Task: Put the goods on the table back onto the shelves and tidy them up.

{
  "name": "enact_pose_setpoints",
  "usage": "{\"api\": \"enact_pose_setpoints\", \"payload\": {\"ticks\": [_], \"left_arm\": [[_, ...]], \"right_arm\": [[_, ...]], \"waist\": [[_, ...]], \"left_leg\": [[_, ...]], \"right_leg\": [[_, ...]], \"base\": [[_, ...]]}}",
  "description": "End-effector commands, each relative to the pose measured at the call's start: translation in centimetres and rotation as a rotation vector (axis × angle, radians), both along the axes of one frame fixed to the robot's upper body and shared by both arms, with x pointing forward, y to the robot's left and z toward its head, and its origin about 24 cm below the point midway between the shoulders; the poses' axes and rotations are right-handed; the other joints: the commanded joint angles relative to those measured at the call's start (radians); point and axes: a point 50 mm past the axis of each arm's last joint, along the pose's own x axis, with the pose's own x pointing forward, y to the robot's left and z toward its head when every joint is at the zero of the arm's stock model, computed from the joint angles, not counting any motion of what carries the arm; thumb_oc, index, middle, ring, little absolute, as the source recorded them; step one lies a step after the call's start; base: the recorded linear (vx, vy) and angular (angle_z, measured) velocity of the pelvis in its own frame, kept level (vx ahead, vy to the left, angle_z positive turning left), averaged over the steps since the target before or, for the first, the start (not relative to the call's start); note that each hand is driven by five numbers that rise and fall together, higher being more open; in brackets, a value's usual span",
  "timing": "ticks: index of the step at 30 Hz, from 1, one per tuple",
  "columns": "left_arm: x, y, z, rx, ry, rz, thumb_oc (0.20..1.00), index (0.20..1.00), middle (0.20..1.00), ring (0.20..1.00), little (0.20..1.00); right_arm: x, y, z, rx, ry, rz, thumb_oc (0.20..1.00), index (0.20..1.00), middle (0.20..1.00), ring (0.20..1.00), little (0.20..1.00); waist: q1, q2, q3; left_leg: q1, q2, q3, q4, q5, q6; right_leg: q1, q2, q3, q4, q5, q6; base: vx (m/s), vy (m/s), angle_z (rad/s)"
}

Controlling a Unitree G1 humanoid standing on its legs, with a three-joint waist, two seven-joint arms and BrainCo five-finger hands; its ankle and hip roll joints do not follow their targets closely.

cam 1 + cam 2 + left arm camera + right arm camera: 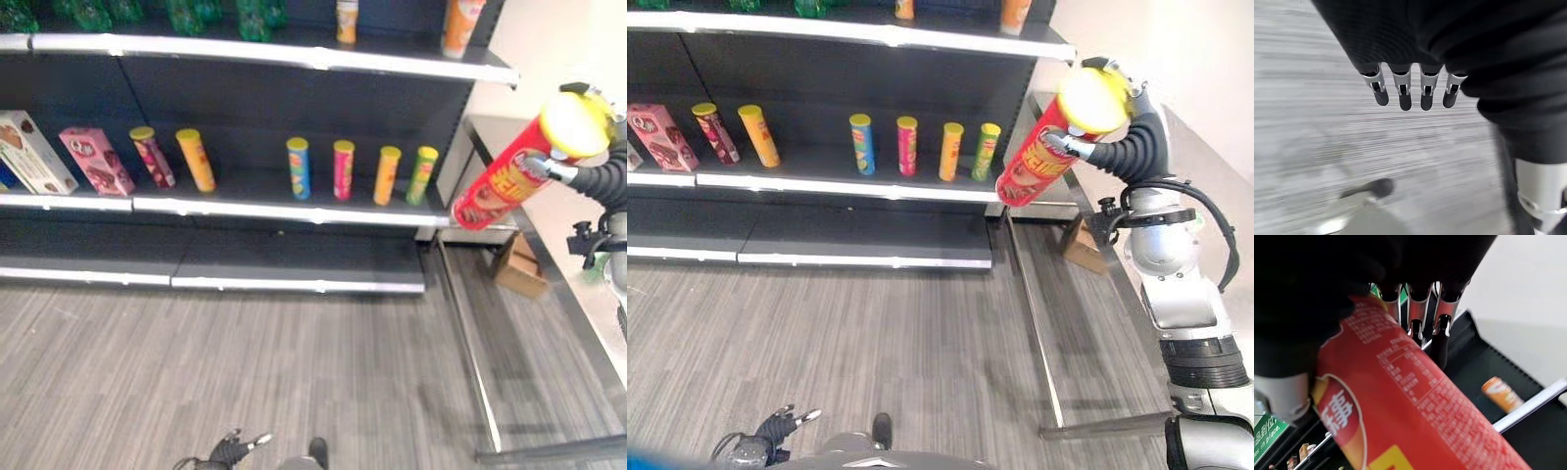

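- We hold the red can (pixel 1046 149) in our right hand (pixel 1109 145), fingers curled round its upper part just under the yellow lid (pixel 1093 99); it hangs tilted, base pointing down toward the shelf.
- The can is in the air, just off the right end of the middle shelf (pixel 294 210), and above the table (pixel 578 284) edge.
- Four small cans stand upright in a spaced row there: a blue can (pixel 299 168), a pink can (pixel 343 169), an orange can (pixel 387 175) and a green can (pixel 422 175).
- Further left sit two leaning cans (pixel 174 158) and a pink box (pixel 96 161).
- The likely spot, as we judge it, is the bare stretch left of the blue can.
- To do this well we should bring the can upright before it goes in, since it is tall and the top shelf (pixel 274 54) sits low over the bay.
- We should come in from the open front, clear of the blue can, and set the base flat before letting go.
- Our left hand (pixel 1410 88) hangs low over the floor, fingers relaxed and straight, holding nothing.
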Motion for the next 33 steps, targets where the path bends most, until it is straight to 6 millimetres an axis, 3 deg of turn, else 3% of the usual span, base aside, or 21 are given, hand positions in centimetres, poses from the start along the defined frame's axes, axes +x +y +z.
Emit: {"api": "enact_pose_setpoints", "payload": {"ticks": [1,2,3,4,7,8,12,17,18,21,23,24,25,26,27,28,29,30,32,33], "left_arm": [[1.4,0.6,0.7,0.037,-0.04,-0.046,1.0,1.0,1.0,1.0,1.0],[1.3,0.7,0.7,0.032,-0.038,-0.037,1.0,1.0,1.0,1.0,1.0],[1.1,0.7,0.6,0.03,-0.03,-0.039,1.0,1.0,1.0,1.0,1.0],[0.7,0.5,0.3,0.023,-0.003,-0.055,1.0,1.0,1.0,1.0,1.0],[0.1,0.2,-0.1,0.024,0.039,-0.081,1.0,1.0,1.0,1.0,1.0],[-0.3,0.1,-0.3,0.021,0.066,-0.098,1.0,1.0,1.0,1.0,1.0],[-0.7,-0.1,-0.6,0.007,0.086,-0.092,1.0,1.0,1.0,1.0,1.0],[-2.0,-0.3,-1.0,-0.003,0.133,-0.088,1.0,1.0,1.0,1.0,1.0],[-2.5,-0.5,-1.2,0.001,0.153,-0.111,1.0,1.0,1.0,1.0,1.0],[-2.9,-0.9,-1.4,-0.009,0.167,-0.115,1.0,1.0,1.0,1.0,1.0],[-2.5,-1.4,-1.4,-0.023,0.148,-0.117,1.0,1.0,1.0,1.0,1.0],[-2.5,-1.5,-1.4,-0.023,0.148,-0.117,1.0,1.0,1.0,1.0,1.0],[-2.1,-1.7,-1.3,-0.025,0.132,-0.126,1.0,1.0,1.0,1.0,1.0],[-1.4,-1.9,-1.1,-0.04,0.096,-0.112,1.0,1.0,1.0,1.0,1.0],[-1.3,-2.0,-1.1,-0.045,0.084,-0.101,1.0,1.0,1.0,1.0,1.0],[-1.3,-2.0,-1.1,-0.044,0.084,-0.101,1.0,1.0,1.0,1.0,1.0],[-1.3,-1.8,-1.0,-0.035,0.078,-0.085,1.0,1.0,1.0,1.0,1.0],[-1.1,-1.7,-0.9,-0.032,0.067,-0.076,1.0,1.0,1.0,1.0,1.0],[-0.6,-1.6,-0.7,-0.03,0.049,-0.072,1.0,1.0,1.0,1.0,1.0],[-0.6,-1.6,-0.7,-0.028,0.048,-0.073,1.0,1.0,1.0,1.0,1.0]], "right_arm": [[-0.5,0.0,3.7,-0.044,-0.135,0.001,0.2,0.2,0.2,0.2,0.2],[-0.5,0.0,3.3,-0.058,-0.108,0.014,0.2,0.2,0.2,0.2,0.2],[-0.6,0.0,3.2,-0.056,-0.1,0.021,0.2,0.2,0.2,0.2,0.2],[-0.7,-0.2,3.0,-0.053,-0.084,0.03,0.2,0.2,0.2,0.2,0.2],[-1.0,-0.6,2.5,-0.056,-0.064,0.022,0.2,0.2,0.2,0.2,0.2],[-1.4,-1.1,2.0,-0.058,-0.047,0.005,0.2,0.2,0.2,0.2,0.2],[-1.8,-1.4,1.3,-0.051,-0.027,-0.002,0.2,0.2,0.2,0.2,0.2],[-1.9,-1.3,0.2,-0.055,0.018,0.008,0.2,0.2,0.2,0.2,0.2],[-2.1,-1.6,-0.2,-0.058,0.034,-0.003,0.2,0.2,0.2,0.2,0.2],[-2.2,-1.5,-0.5,-0.075,0.049,0.0,0.2,0.2,0.2,0.2,0.2],[-2.6,-1.3,-1.1,-0.102,0.07,-0.005,0.2,0.2,0.2,0.2,0.2],[-2.6,-1.3,-1.1,-0.103,0.07,-0.005,0.2,0.2,0.2,0.2,0.2],[-2.8,-1.2,-1.1,-0.101,0.068,0.003,0.2,0.2,0.2,0.2,0.2],[-2.9,-1.0,-1.3,-0.109,0.075,0.011,0.2,0.2,0.2,0.2,0.2],[-3.0,-0.7,-1.3,-0.118,0.077,0.024,0.2,0.2,0.2,0.2,0.2],[-3.0,-0.7,-1.3,-0.117,0.077,0.023,0.2,0.2,0.2,0.2,0.2],[-3.1,-0.5,-1.4,-0.105,0.075,0.037,0.2,0.2,0.2,0.2,0.2],[-3.1,-0.5,-1.4,-0.12,0.078,0.034,0.2,0.2,0.2,0.2,0.2],[-3.1,-0.3,-1.6,-0.143,0.093,0.034,0.2,0.2,0.2,0.2,0.2],[-3.1,-0.1,-1.6,-0.15,0.091,0.046,0.2,0.2,0.2,0.2,0.2]], "waist": [[0.005,0.022,0.018],[-0.014,0.044,0.041],[-0.022,0.057,0.047],[-0.045,0.071,0.071],[-0.078,0.07,0.09],[-0.102,0.061,0.098],[-0.134,0.057,0.104],[-0.151,0.039,0.094],[-0.154,0.037,0.072],[-0.159,0.045,0.048],[-0.174,0.071,0.029],[-0.174,0.072,0.029],[-0.175,0.081,0.029],[-0.179,0.09,0.026],[-0.174,0.093,0.032],[-0.176,0.089,0.03],[-0.168,0.075,0.043],[-0.169,0.066,0.05],[-0.16,0.05,0.059],[-0.149,0.047,0.062]], "left_leg": [[-0.002,0.018,-0.073,-0.04,-0.015,-0.063],[0.042,0.02,-0.102,-0.065,-0.018,-0.061],[0.059,0.022,-0.111,-0.077,-0.016,-0.065],[0.103,0.018,-0.143,-0.091,-0.026,-0.068],[0.14,0.004,-0.18,-0.099,-0.039,-0.077],[0.169,-0.015,-0.218,-0.1,-0.058,-0.079],[0.225,-0.034,-0.269,-0.099,-0.091,-0.077],[0.277,-0.061,-0.304,-0.1,-0.13,-0.066],[0.296,-0.066,-0.312,-0.1,-0.161,-0.057],[0.324,-0.053,-0.303,-0.1,-0.19,-0.055],[0.34,-0.013,-0.281,-0.026,-0.23,-0.09],[0.338,-0.012,-0.281,-0.021,-0.234,-0.091],[0.324,-0.004,-0.267,0.037,-0.226,-0.113],[0.283,-0.005,-0.236,0.196,-0.181,-0.163],[0.25,-0.001,-0.224,0.293,-0.149,-0.192],[0.243,-0.006,-0.225,0.296,-0.145,-0.191],[0.153,-0.011,-0.203,0.492,-0.066,-0.239],[0.116,0.013,-0.175,0.531,-0.045,-0.246],[0.058,0.07,-0.118,0.53,-0.097,-0.199],[0.053,0.11,-0.098,0.465,-0.159,-0.173]], "right_leg": [[0.098,0.036,-0.031,0.023,0.072,-0.019],[0.017,0.096,0.01,0.055,-0.006,-0.039],[0.004,0.12,0.007,0.018,-0.035,-0.047],[-0.056,0.178,0.026,-0.047,-0.07,-0.052],[-0.083,0.241,0.064,-0.193,-0.034,-0.036],[-0.115,0.281,0.103,-0.301,0.022,-0.016],[-0.165,0.319,0.073,-0.415,0.098,0.007],[-0.166,0.333,0.014,-0.454,0.144,0.009],[-0.14,0.332,-0.007,-0.465,0.143,-0.004],[-0.123,0.339,-0.025,-0.462,0.144,-0.015],[-0.106,0.352,-0.035,-0.417,0.1,-0.04],[-0.106,0.353,-0.036,-0.415,0.098,-0.04],[-0.092,0.359,-0.037,-0.409,0.084,-0.046],[-0.049,0.37,-0.029,-0.411,0.065,-0.058],[-0.023,0.377,-0.02,-0.413,0.051,-0.067],[-0.027,0.371,-0.02,-0.413,0.055,-0.066],[0.014,0.366,-0.002,-0.421,0.036,-0.088],[0.032,0.356,0.002,-0.428,0.023,-0.093],[0.058,0.335,0.013,-0.439,0.012,-0.091],[0.075,0.327,0.028,-0.445,0.006,-0.081]], "base": [[0.21,0.243,0.29],[0.22,0.182,0.21],[0.29,0.135,0.32],[0.25,0.058,0.78],[0.19,0.01,0.93],[0.23,-0.003,1.05],[0.26,0.004,0.61],[0.26,-0.033,0.65],[0.29,-0.065,0.49],[0.35,-0.083,0.47],[0.44,-0.107,0.2],[0.3,-0.07,0.01],[0.25,-0.048,0.03],[0.32,-0.052,-0.03],[0.23,-0.035,-0.03],[0.14,-0.017,-0.24],[0.11,-0.018,-0.3],[0.16,-0.028,-0.32],[0.14,0.018,-0.24],[0.15,0.092,-0.25]]}}
